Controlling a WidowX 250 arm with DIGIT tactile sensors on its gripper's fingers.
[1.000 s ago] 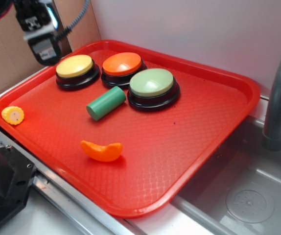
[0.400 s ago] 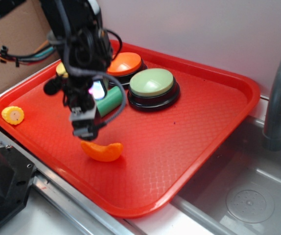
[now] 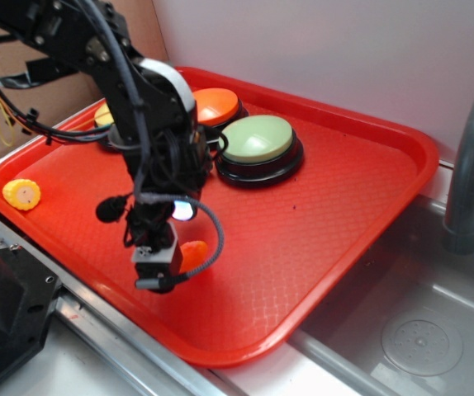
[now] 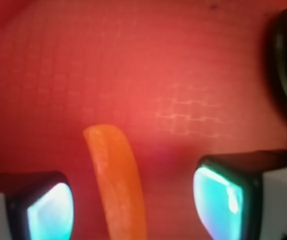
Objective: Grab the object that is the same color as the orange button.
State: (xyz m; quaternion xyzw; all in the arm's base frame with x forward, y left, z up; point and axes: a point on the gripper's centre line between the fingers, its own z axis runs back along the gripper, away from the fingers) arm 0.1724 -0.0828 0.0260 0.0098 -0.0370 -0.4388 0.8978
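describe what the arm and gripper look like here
The arm is black, with a pale grey panel on its upper side and black cables looping loosely around it; thin yellow and red wires show near its base. A small light glows near the wrist. The gripper has two fingers: blocky, black-framed, with glossy teal pads and white outer parts.

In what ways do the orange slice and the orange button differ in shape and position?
The orange slice is a thin curved crescent, while the orange button is a round dome on a black base. The slice lies between the open gripper fingers near the tray's front; the button stands at the back. Both are glossy orange.
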